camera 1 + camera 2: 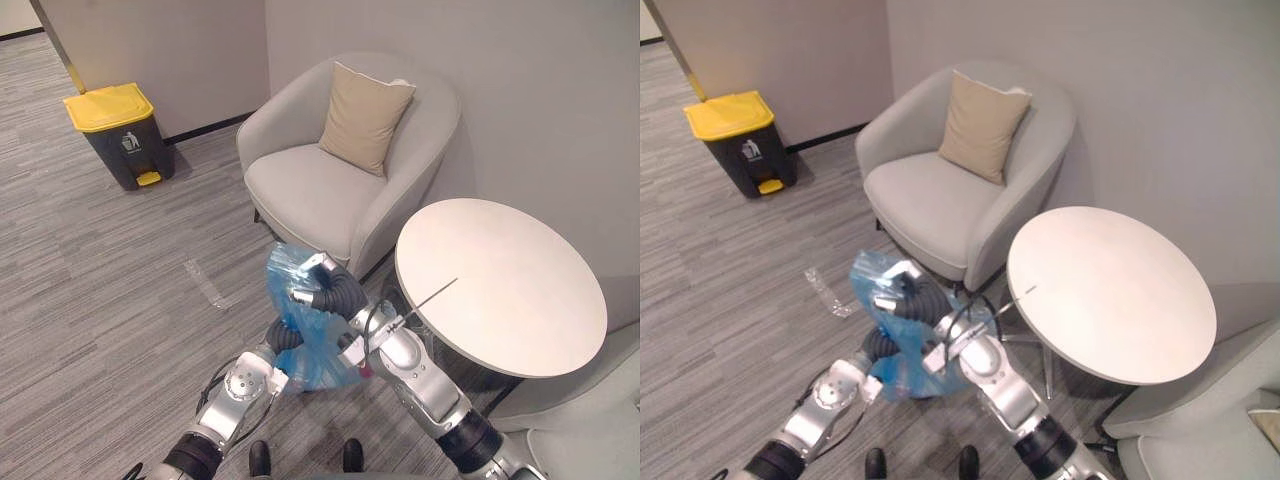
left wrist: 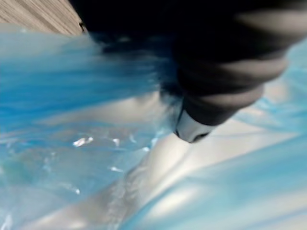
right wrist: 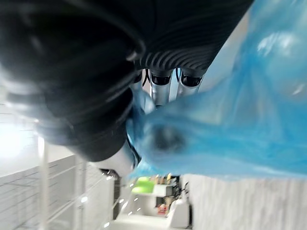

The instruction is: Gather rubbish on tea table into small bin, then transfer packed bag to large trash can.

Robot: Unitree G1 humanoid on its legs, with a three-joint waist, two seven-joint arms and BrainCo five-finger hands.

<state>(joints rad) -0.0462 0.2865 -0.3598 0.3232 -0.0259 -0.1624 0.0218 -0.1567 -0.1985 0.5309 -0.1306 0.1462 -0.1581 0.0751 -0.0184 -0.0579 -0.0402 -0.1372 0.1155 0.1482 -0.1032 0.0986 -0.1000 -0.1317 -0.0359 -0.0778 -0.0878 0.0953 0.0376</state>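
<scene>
bag: the blue bag (image 1: 318, 362) hangs off the table, low over the floor (image 1: 120, 290) between the armchair (image 1: 330, 190) and my rig, with both hands on it.
right hand: my right hand (image 1: 315, 278) is up at the gathered top. In the right wrist view the fingers (image 3: 160, 88) run into the bunched film, but they're opening around the bag's neck.
left hand: my left hand (image 1: 284, 336) sits lower, pressed into the side of the bag. Film covers it, so I honestly can't tell if it's gripping or just steadying.
why held like this: my guess is that a hand around the neck helps keep the mouth closed so nothing spills, and the lower hand stops the belly from swinging.
long axis: roughly upright, neck on top and the fat end pointing down at the floor. The top leans a bit toward the armchair.
table: the round white table (image 1: 500, 280) looks cleared, so I'd say the gathering part is done.
where it's headed: the large trash can (image 1: 115, 135) with the yellow lid is by the far wall, well apart from the bag, lid down. The carry isn't done yet.
</scene>
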